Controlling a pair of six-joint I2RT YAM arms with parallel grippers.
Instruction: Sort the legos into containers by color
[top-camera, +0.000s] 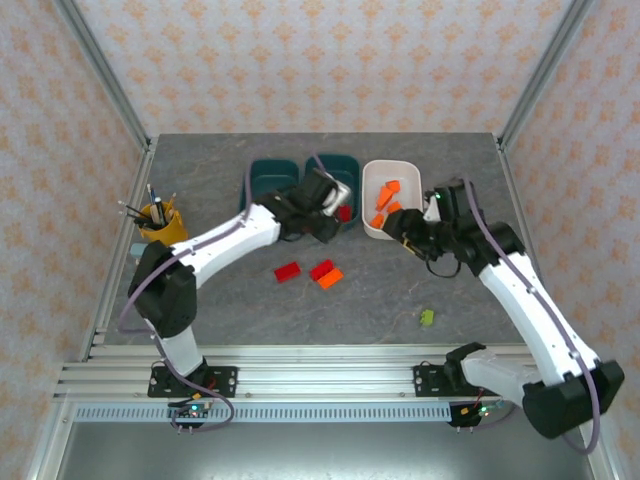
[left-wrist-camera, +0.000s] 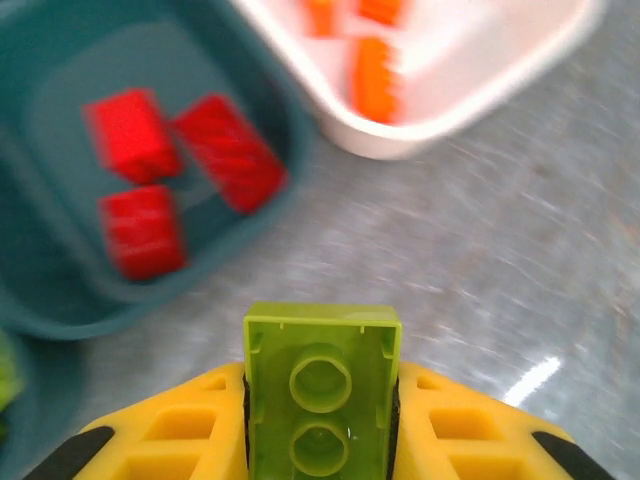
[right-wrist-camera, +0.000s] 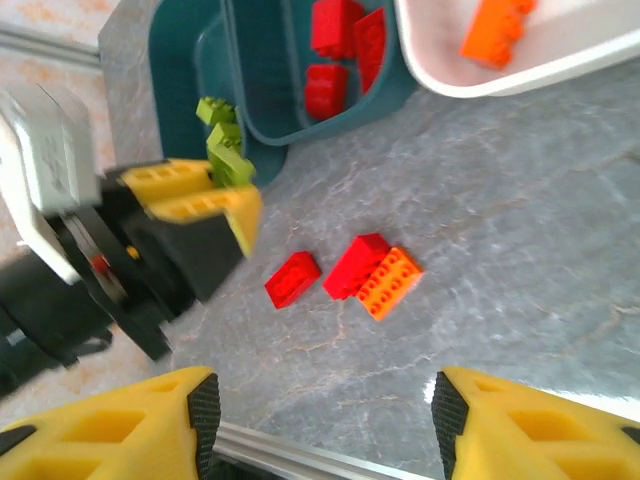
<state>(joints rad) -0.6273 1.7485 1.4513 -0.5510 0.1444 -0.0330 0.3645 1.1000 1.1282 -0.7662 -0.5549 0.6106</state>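
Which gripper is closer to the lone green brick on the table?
Right. The right gripper hovers beyond the lone brick, by the white tray; the left gripper, holding another green brick, is farther at the teal trays.

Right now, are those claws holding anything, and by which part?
The left gripper pinches a lime green brick by its opposite sides; the right gripper is open and empty.

Two white-shelled arms on show: the left arm (top-camera: 228, 240) and the right arm (top-camera: 530, 300), each with chunky black joint housings and a grey-purple cable (top-camera: 476, 208) looping alongside. Black base plates (top-camera: 225, 380) at the bottom of the frame, small green-lit circuit boards (top-camera: 193, 408) just below. Up close, the left gripper (left-wrist-camera: 322, 390) has yellow fingers (left-wrist-camera: 160, 440) with hollow ribbed pockets and black edging, and the right gripper (right-wrist-camera: 320, 410) has the same
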